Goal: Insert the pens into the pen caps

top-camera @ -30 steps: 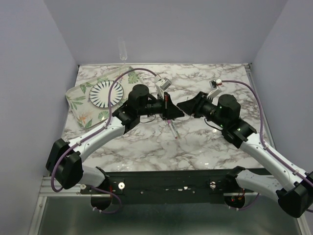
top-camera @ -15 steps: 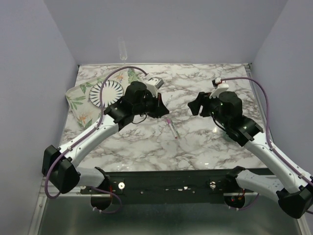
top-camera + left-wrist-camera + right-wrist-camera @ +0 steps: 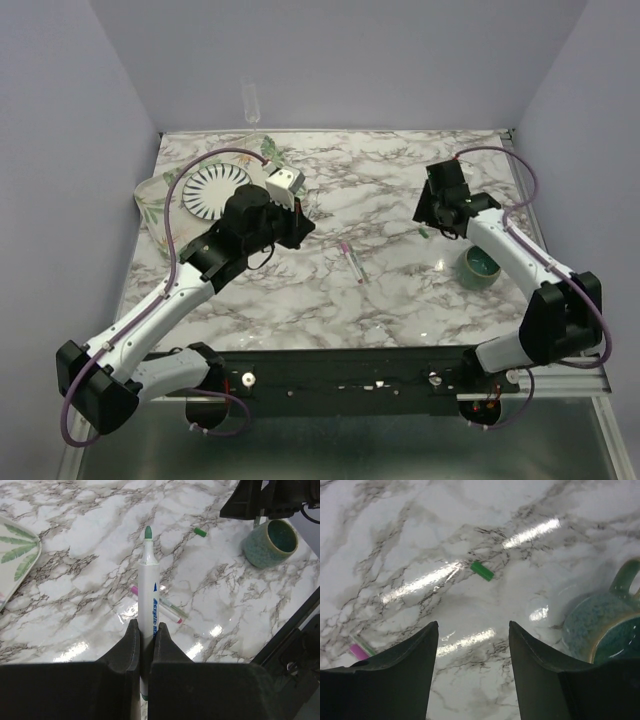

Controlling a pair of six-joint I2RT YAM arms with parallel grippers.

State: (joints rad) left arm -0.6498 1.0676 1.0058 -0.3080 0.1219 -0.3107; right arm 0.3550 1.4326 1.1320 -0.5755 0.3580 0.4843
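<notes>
My left gripper (image 3: 146, 630) is shut on a white-barrelled pen (image 3: 149, 595), whose bare green tip points up and away from the jaws. In the top view this gripper (image 3: 296, 226) hovers left of centre. A second pen (image 3: 159, 605) lies flat mid-table (image 3: 351, 263) with a pink cap (image 3: 133, 589) on its far end. The green pen cap (image 3: 482, 570) lies loose on the marble, just ahead of my right gripper (image 3: 473, 630), which stands open and empty. From above, the right gripper (image 3: 430, 215) hangs right over that green cap (image 3: 423, 232).
A teal mug (image 3: 481, 266) stands close to the right of the green cap, and its rim (image 3: 600, 630) shows beside my right finger. A striped plate (image 3: 213, 190) rests on a leaf-patterned tray (image 3: 160, 215) at the back left.
The two grippers have parted from the table's middle. My left one drew back to the left, still shut on its pen. The right swung to the right, over the green cap, and its jaws opened.
</notes>
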